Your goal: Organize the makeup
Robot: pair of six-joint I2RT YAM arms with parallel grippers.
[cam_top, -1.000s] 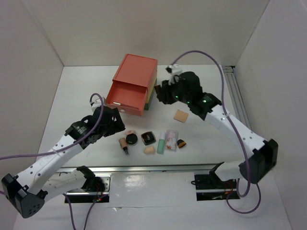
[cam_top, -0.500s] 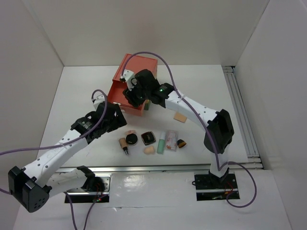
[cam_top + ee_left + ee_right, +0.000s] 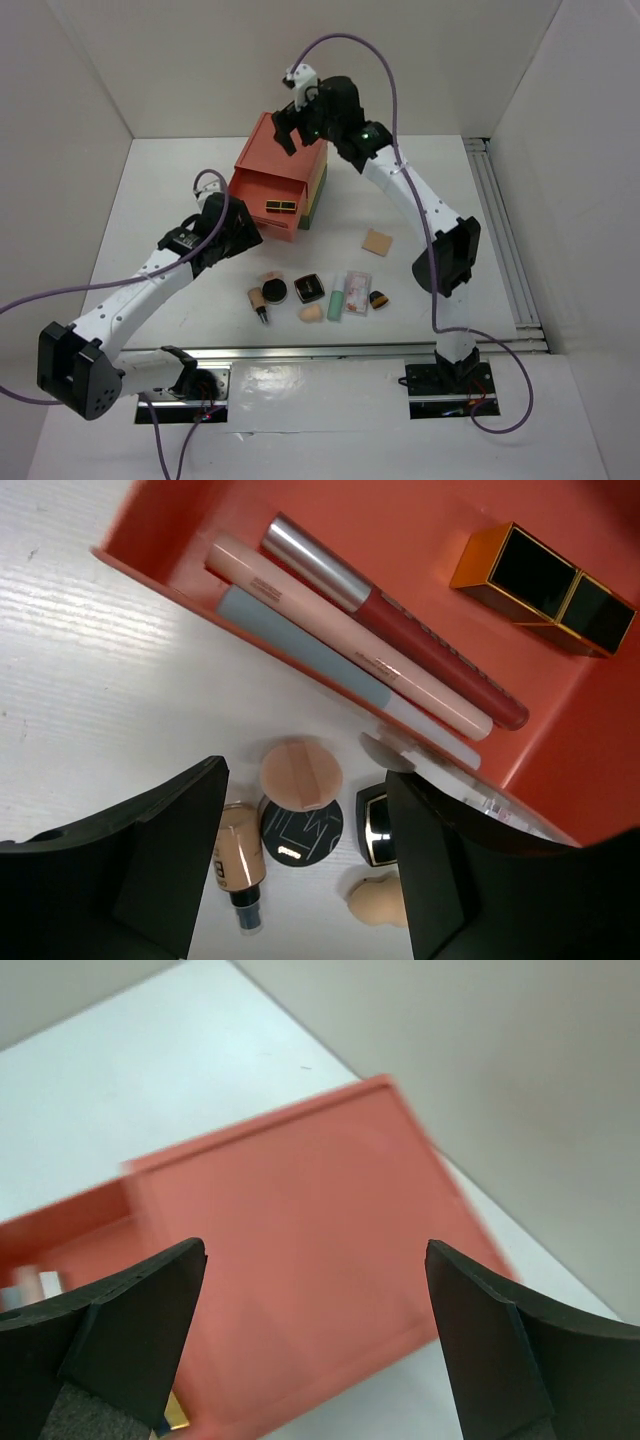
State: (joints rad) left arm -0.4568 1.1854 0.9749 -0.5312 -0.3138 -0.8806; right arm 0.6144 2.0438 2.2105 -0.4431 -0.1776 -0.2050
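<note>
The makeup lies in a row on the white table: a tan bottle, a round black compact with a round puff against it, a square black compact, a beige sponge, a mint-green tube and a pink sachet. A tan pad lies apart. In the open red drawer are three pencils and a gold-black case. My left gripper hangs open and empty above the row, by the drawer's front. My right gripper is open over the box's top.
The red drawer box stands at the back middle, its top drawer pulled out toward the arms. A small brown-black item ends the row on the right. White walls close in the table; a rail runs along the right side.
My right arm swung left over the drawer, opened, then rose behind the box's top. The gold-black case now lies in the drawer. My left gripper edged toward the drawer and narrowed a little.
</note>
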